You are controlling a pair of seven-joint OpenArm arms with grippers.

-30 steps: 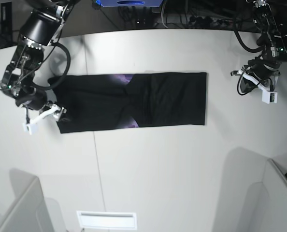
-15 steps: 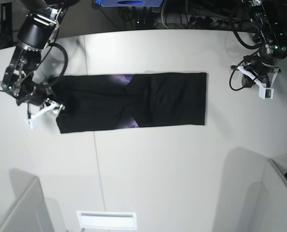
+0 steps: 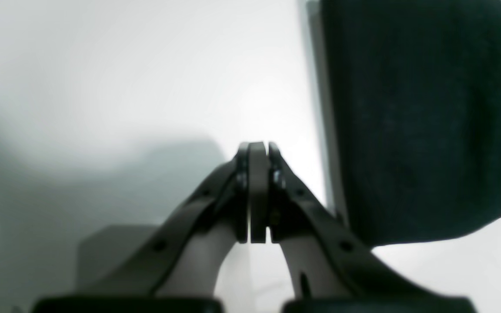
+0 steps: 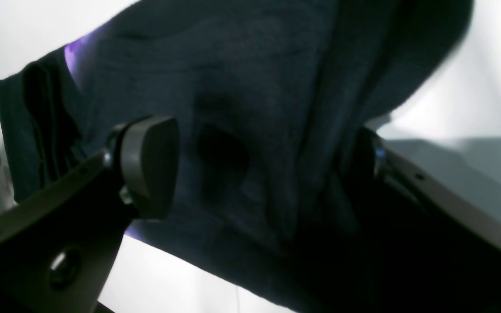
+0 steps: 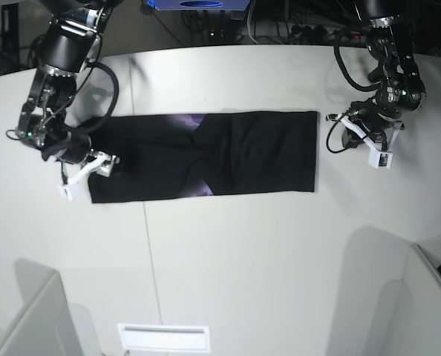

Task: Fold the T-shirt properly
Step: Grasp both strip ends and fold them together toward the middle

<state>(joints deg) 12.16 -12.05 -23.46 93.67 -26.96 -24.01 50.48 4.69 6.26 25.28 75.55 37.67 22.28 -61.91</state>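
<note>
T-shirt (image 5: 206, 156) is lying flat on the white counter (image 5: 243, 259) as a long black band, running across the base view. Purple print (image 5: 191, 122) is peeking out at the band's upper edge near its middle, and again at the lower edge, where two flaps are overlapping. The band's end nearest the left arm is showing a straight, squared edge.

Right claw (image 5: 87, 172) is sitting at the opposite end of the band, near the middle of that end. Its fingers are standing wide apart. In the right wrist view, dark cloth is filling the gap between them, one pad (image 4: 148, 165) showing in front of the fabric and the other finger mostly hidden in shadow behind a fold. Whether the pads are touching the cloth, I cannot tell.

Left claw (image 5: 354, 133) is hovering over bare counter just beside the squared end, apart from it. Its fingers are pressed together with nothing between them; the left wrist view is showing the shirt's edge off to one side.
</note>
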